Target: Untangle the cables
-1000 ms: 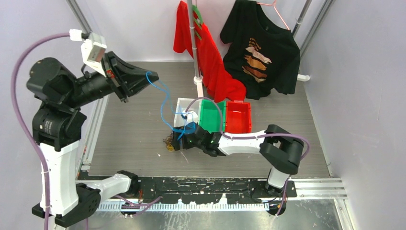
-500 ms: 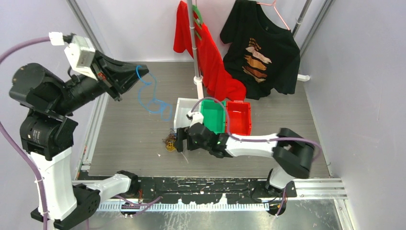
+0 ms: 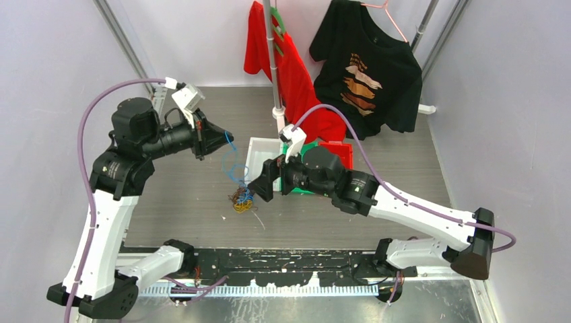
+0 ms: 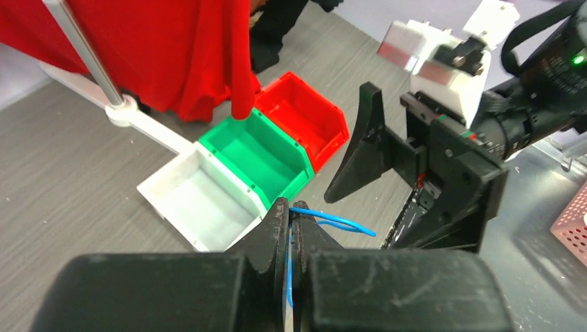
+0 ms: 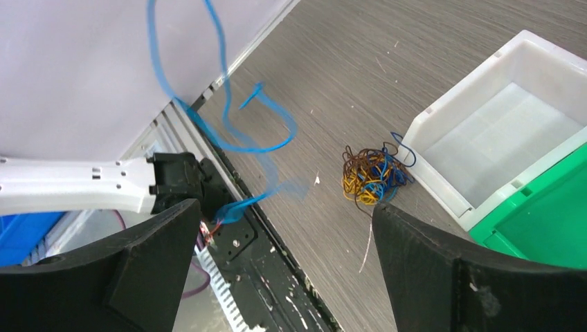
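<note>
Your grey wood-grain worktop (image 3: pixel 182 195) carries a white plastic bin (image 3: pixel 259 149). Your right gripper (image 3: pixel 261 187) hangs by its near corner, jaws spread wide and empty. Your left gripper (image 4: pixel 289 211), raised, has its jaws pinching a thin blue cable (image 5: pixel 228 131) that dangles in loops. The small knot of blue, yellow and brown cables (image 5: pixel 370 174) lies just beside the white bin.

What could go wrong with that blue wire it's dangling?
The thin blue cable is pinched only at the tips of the left arm's shut jaws, so it might slip out. Its loose loops hang near the right arm's open jaws and could snag there. If its end is caught in the tangle of blue, yellow and brown cables, lifting may drag that along.
</note>
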Tool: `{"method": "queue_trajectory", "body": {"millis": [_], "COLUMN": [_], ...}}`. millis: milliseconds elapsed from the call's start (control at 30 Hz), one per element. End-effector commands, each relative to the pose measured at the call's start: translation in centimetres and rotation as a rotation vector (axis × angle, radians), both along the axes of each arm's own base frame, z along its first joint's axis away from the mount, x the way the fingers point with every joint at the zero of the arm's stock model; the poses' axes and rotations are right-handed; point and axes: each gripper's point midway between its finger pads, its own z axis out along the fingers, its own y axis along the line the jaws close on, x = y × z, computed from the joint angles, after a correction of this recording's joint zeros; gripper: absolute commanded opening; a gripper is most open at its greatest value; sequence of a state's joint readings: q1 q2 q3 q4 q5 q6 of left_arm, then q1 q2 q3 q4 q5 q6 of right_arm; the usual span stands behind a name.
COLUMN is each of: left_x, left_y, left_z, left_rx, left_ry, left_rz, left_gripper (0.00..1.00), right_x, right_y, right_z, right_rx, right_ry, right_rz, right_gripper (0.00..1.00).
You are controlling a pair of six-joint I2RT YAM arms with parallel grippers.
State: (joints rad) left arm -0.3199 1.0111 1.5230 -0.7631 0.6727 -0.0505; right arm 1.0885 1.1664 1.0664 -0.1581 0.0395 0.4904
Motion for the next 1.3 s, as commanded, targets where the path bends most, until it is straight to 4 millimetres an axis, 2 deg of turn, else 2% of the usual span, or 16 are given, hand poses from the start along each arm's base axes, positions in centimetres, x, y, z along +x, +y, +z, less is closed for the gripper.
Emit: {"method": "queue_trajectory", "body": {"millis": [0,133,267,567,700,867,1167,1267], "left_x": [-0.3,0.8,2.6,7.4,9.3,12.4,17.1,18.5], "left_y": [0.1,-0.1,-0.3,-1.5,-2.5,-3.5,-3.0,-3.1], "left_z": [0.3,-1.3,-2.5,-4.4,-5.3,-7.7,-12.8,-13.6], "left_rx": [-0.010,0.000,0.021,0.036,0.029,0.074,0.305,0.358], "left_ry": [-0.040,-0.002,0.017,0.068,0.112,0.141,0.029,-0.013], "left_rz": [-0.002,0.019,0.036,0.065,0.061,0.074,0.154,0.183], "left_gripper": [0.00,0.00,0.00,0.00,0.00,0.00,0.00,0.00], "right_x": [0.4,2.7,5.1,7.6,8.0,8.1,8.0,7.9], "right_y": [-1.4,-3.0,-5.1,-10.1,-11.4,-12.2,-13.2,-13.5], "right_z": [1.7,1.4,0.1,-2.1,-2.9,-3.3,-3.8,-4.1], "right_rx": [-0.047,-0.033,-0.054,-0.078,-0.073,-0.060,-0.065,-0.076], "right_ry": [-0.028,0.035,0.090,0.136,0.153,0.158,0.152,0.154], "right_rz": [0.022,-0.068,-0.195,-0.414,-0.466,-0.495,-0.517,-0.516], "right_gripper": [0.96,0.89,0.86,0.85,0.84,0.84,0.84,0.84]}}
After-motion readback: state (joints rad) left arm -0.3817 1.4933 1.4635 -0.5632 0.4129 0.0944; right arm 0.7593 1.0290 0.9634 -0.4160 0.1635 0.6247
